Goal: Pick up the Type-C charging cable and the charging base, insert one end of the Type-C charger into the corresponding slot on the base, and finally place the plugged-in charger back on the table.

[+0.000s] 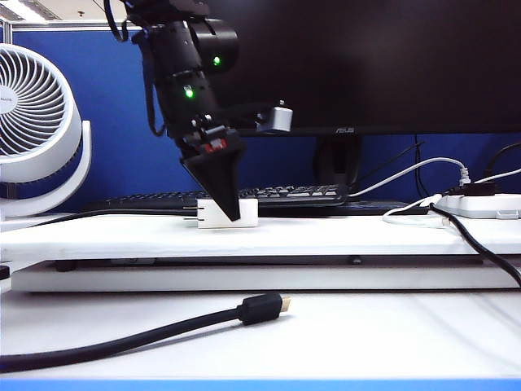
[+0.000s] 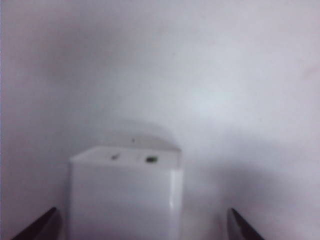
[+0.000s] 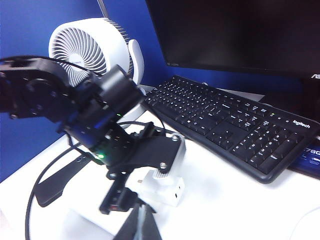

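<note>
Charging base (image 2: 125, 192) sits on the white tabletop (image 1: 326, 232) before the keyboard (image 1: 285, 195), flanked by the left gripper's (image 2: 142, 227) spread jaws; right gripper unseen, jaws pressed together.

My left gripper (image 2: 142, 227) over white table (image 2: 210, 75), fingertips (image 2: 42, 225) spread wide either side of charging base (image 2: 125, 192). Base stands between, touching neither. Two small dark marks on its end face.

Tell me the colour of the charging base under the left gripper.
White; the charging base shows best in the exterior view.
</note>
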Available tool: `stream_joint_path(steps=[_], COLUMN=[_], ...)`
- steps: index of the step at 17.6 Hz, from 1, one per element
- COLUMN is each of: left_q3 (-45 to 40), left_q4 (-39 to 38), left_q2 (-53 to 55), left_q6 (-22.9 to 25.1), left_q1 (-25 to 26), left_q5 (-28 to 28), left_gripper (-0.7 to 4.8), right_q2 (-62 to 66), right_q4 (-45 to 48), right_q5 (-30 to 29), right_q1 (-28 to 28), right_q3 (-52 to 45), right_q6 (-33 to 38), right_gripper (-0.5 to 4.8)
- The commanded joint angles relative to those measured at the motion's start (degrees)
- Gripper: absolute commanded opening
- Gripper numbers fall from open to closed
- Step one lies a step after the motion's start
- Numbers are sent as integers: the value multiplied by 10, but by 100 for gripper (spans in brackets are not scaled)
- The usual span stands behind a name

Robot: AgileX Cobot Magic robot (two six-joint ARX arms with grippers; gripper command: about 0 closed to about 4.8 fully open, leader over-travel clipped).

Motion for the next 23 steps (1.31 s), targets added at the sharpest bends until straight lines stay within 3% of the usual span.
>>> stream_joint_path(steps=[1, 5, 6, 7, 8, 9, 12, 15, 16, 18, 21, 23], left_q3=[2, 2, 2, 2, 2, 3, 6, 11, 11, 11, 11, 11], left_q4=[3, 3, 4, 5, 8, 8, 7, 10, 17, 62, 111, 139], left_q2=[16, 24, 24, 24, 24, 23, 10, -36, -56, -127, -202, -258], left_q6=[-2, -2, -2, -1, -2, -2, -2, -17, -22, -76, -158, -237], left_q1=[0, 0, 0, 0, 0, -1, -5, -4, -4, -4, -4, -4], left_q5=[0, -31, -34, -34, -33, -32, -23, 91, 127, 202, 203, 202], left_gripper=[435, 426, 388, 240, 125, 74, -6, -6, -6, -6, -6, -6], right_q2=[-2, -2, -2, -2, -2, -2, -3, -3, -2, 10, 68, 160], right_q4=[3, -5, -5, -5, -5, -5, -4, -7, -15, -58, -132, -236], right_q5=[-3, -3, -3, -3, -3, -3, -3, 3, 18, 83, 115, 117], right_q1=[0, 0, 0, 0, 0, 0, -1, -2, -3, -3, -3, -3], right_q3=[4, 4, 4, 4, 4, 4, 4, 4, 5, 24, 85, 175], right_q6=[0, 0, 0, 0, 0, 0, 0, -3, -5, -49, -116, -169], right_gripper=[-6, -6, -6, -6, -6, -6, -6, -6, -6, -6, -6, -6])
